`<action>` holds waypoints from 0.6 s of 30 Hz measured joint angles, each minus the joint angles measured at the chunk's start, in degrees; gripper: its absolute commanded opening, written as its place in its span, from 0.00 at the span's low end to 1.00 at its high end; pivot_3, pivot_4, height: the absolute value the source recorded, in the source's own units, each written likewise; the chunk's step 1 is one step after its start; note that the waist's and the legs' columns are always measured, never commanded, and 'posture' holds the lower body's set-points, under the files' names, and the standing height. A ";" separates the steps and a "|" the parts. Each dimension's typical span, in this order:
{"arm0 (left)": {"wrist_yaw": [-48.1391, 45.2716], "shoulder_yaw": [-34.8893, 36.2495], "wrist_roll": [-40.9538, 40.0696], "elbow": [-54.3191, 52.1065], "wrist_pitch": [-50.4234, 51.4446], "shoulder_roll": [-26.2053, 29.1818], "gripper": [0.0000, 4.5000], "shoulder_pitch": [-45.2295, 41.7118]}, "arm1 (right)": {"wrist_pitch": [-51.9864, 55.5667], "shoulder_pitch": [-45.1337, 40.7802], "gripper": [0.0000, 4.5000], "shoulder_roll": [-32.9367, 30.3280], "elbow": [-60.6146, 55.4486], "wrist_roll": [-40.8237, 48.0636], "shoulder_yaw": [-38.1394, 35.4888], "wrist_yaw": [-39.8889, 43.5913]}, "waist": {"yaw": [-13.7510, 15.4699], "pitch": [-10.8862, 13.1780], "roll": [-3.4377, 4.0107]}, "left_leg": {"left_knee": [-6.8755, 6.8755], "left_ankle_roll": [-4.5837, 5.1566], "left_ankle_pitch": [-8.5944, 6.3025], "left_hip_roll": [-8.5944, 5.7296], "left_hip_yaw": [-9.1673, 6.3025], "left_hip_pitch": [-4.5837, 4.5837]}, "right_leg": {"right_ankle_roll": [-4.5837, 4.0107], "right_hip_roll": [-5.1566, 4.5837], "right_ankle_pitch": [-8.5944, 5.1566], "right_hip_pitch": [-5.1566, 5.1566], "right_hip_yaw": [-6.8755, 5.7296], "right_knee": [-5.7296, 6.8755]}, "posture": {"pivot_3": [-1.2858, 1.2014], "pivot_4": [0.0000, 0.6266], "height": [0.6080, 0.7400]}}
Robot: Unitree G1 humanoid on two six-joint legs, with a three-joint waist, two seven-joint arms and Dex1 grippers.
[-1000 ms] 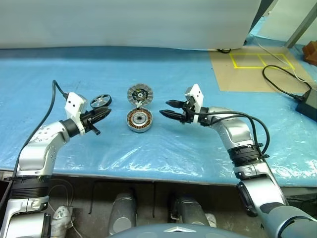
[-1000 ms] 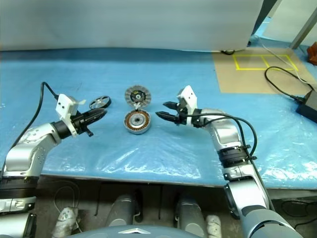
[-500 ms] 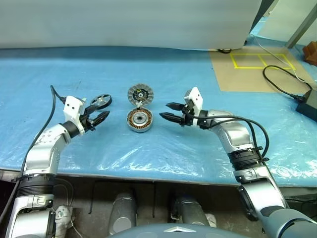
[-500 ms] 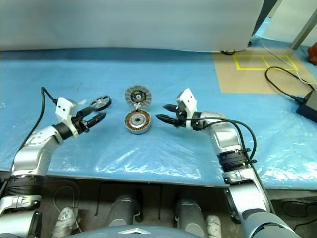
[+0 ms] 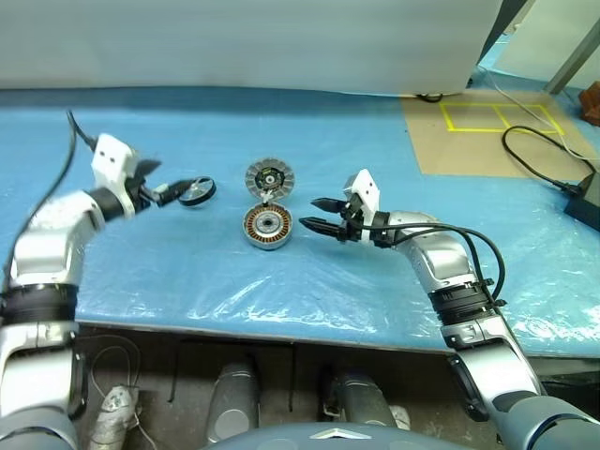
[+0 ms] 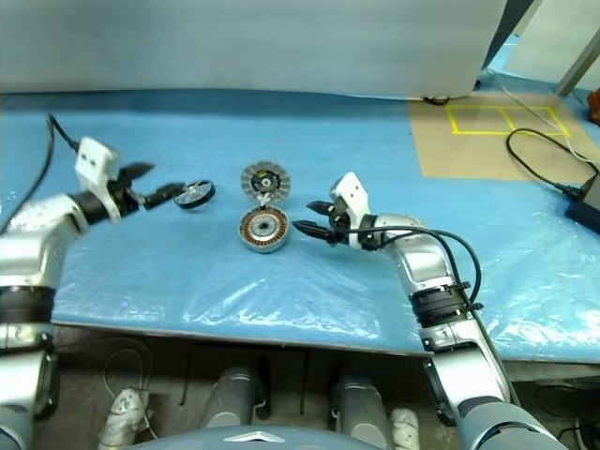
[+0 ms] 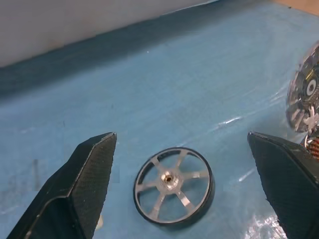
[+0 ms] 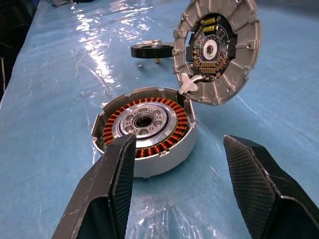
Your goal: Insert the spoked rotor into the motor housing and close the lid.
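Observation:
The spoked rotor (image 5: pixel 197 191), a dark-rimmed wheel with silver spokes, lies flat on the blue sheet to the left of the motor housing (image 5: pixel 266 227). Copper windings show inside the housing (image 8: pixel 144 130). The lid (image 5: pixel 269 177) stands tilted up at the housing's far edge, inner side showing. My left gripper (image 5: pixel 161 184) hovers just left of the rotor, open wide, and the rotor (image 7: pixel 173 185) lies ahead between its fingers untouched. On the housing's right, my right gripper (image 5: pixel 314 214) points at it, open and empty.
A brown board (image 5: pixel 487 131) with yellow tape lies at the back right. A black cable (image 5: pixel 534 155) runs to a power brick (image 5: pixel 586 202) at the right edge. A white panel (image 5: pixel 244 42) closes off the back. The table's front edge (image 5: pixel 281 333) is near.
My left gripper has opened wide. It has risen and swung out to the left, from beside the housing to the rotor's left. The right arm, rotor, housing and lid stayed put.

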 measured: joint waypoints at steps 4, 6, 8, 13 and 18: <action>-7.38 -7.55 5.38 13.47 -0.04 0.85 0.99 -10.48 | -0.41 0.04 0.64 0.87 0.30 -0.56 0.31 -0.27 | 0.39 0.00 -0.01 | -0.07 -0.15 0.09 0.01 -0.01 -0.03 | 0.00 0.01 0.00 -0.03 -0.01 -0.01 | 0.52 0.24 1.00; -9.28 -11.00 9.56 23.08 -1.73 0.53 0.99 -16.61 | -0.67 0.39 0.64 1.34 0.17 -0.63 0.50 -0.37 | 0.46 0.01 -0.03 | -0.10 -0.16 0.10 0.00 -0.01 -0.05 | 0.02 0.01 0.01 -0.05 -0.02 -0.03 | 0.52 0.24 1.00; -9.67 -13.45 14.03 34.28 -4.04 -0.23 0.99 -23.32 | -0.83 1.32 0.64 1.52 0.05 -0.74 0.63 -0.64 | 0.49 0.02 -0.06 | -0.14 -0.16 0.09 -0.03 -0.02 -0.08 | 0.05 -0.02 0.03 -0.05 -0.01 -0.09 | 0.52 0.24 1.00; -6.68 -14.23 18.68 47.01 -8.87 -3.78 0.99 -28.84 | -0.65 3.83 0.64 1.98 -2.01 -0.85 0.80 -2.53 | 0.58 0.04 -0.12 | -0.40 -0.17 0.09 -0.07 -0.04 -0.09 | 0.24 -0.05 0.14 -0.06 -0.10 -0.20 | 0.52 0.24 1.00; -4.82 -13.92 21.17 51.21 -12.72 -7.11 0.99 -29.38 | 0.77 8.02 0.64 1.93 -6.88 -0.94 1.19 -4.63 | 0.59 0.08 -0.25 | -0.50 -0.17 0.09 -0.06 -0.07 -0.11 | 0.26 -0.05 0.15 -0.07 -0.16 -0.28 | 0.52 0.24 1.00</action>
